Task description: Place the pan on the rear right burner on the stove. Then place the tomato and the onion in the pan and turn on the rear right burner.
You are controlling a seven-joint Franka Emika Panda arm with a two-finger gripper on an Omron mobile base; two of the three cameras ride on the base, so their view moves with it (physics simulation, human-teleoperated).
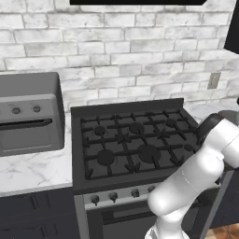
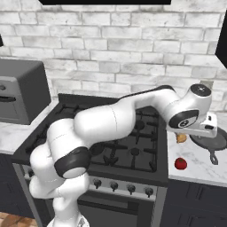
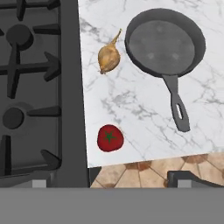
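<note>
The grey pan [image 3: 165,43] lies on the marble counter right of the stove [image 1: 130,140], its thin handle [image 3: 177,107] pointing toward the counter's front edge. Left of the pan lies the tan onion [image 3: 108,57], close to the stove's edge. The red tomato [image 3: 110,138] rests near the front edge. From the right base view, pan [image 2: 213,141], onion [image 2: 181,138] and tomato [image 2: 180,163] lie below my hand. My gripper [image 2: 200,131] hovers above the counter, open and holding nothing, looking straight down. The rear right burner [image 1: 171,123] stands bare.
A grey countertop oven [image 1: 28,116] sits on the counter left of the stove. A row of round knobs [image 1: 113,196] lines the stove's silver front. A brick wall runs behind. Tiled floor [image 3: 131,173] shows below the counter's edge.
</note>
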